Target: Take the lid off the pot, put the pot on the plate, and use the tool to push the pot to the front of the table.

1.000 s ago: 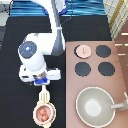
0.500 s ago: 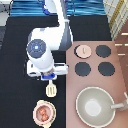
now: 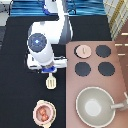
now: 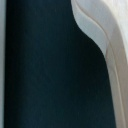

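The tool (image 3: 51, 81) hangs clasped in the gripper (image 3: 50, 71), head toward the exterior view's bottom; no writing legible; below it the pot (image 3: 43, 112) sits on the plate (image 3: 36, 117), lid (image 3: 83, 50) off on the stove (image 3: 120, 85)

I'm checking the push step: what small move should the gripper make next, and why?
Probably ease the gripper toward the exterior view's top. It holds the tool, whose head hangs apart from the pot on the plate. The lid lies on the stove.
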Motion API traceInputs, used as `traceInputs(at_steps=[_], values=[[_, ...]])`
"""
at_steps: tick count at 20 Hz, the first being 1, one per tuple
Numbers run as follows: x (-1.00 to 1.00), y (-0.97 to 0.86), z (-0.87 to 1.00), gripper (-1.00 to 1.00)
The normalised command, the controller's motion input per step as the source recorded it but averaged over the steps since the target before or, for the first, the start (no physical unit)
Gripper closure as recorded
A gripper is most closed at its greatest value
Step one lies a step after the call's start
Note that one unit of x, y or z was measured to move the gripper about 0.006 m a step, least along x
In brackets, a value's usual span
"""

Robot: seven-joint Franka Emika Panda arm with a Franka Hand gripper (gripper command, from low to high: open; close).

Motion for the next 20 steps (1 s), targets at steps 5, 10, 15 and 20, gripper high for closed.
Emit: traceInputs(at_steps=[5, 10, 15, 20], values=[[-0.97, -0.32, -0.29, 1.0], [-0.81, 0.07, 0.72, -1.0], [-0.31, 0.1, 1.0, -1.0], [-0.01, 0.01, 1.0, -1.0]])
